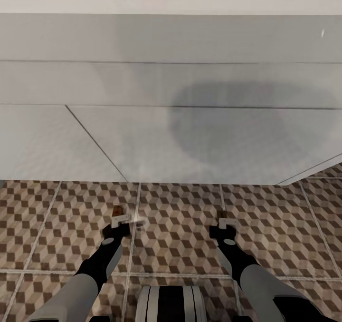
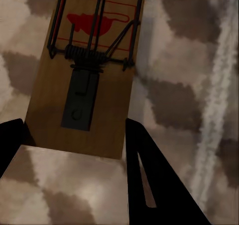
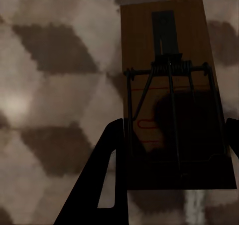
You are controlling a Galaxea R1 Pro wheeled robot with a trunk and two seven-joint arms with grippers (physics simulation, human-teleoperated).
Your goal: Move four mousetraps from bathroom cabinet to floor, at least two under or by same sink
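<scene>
Two mousetraps are in view, each a flat brown board with a wire spring. My left gripper (image 1: 122, 223) (image 2: 74, 130) is shut on the near end of one mousetrap (image 1: 117, 211) (image 2: 89, 75), which sticks out ahead of the fingers, low over the cube-patterned bathroom floor (image 1: 180, 227). My right gripper (image 1: 228, 224) (image 3: 175, 122) is shut on the other mousetrap (image 1: 221, 214) (image 3: 169, 85), also just above the tiles. Both hang just in front of the white sink (image 1: 142, 136), whose wide block fills the upper part of the head view. The cabinet is out of view.
The sink block's lower edge (image 1: 190, 181) runs across just beyond both grippers. A pale grout line (image 1: 135, 208) passes beside the left gripper. My base's front (image 1: 171, 305) shows at the bottom between the arms. Open tiled floor lies to both sides.
</scene>
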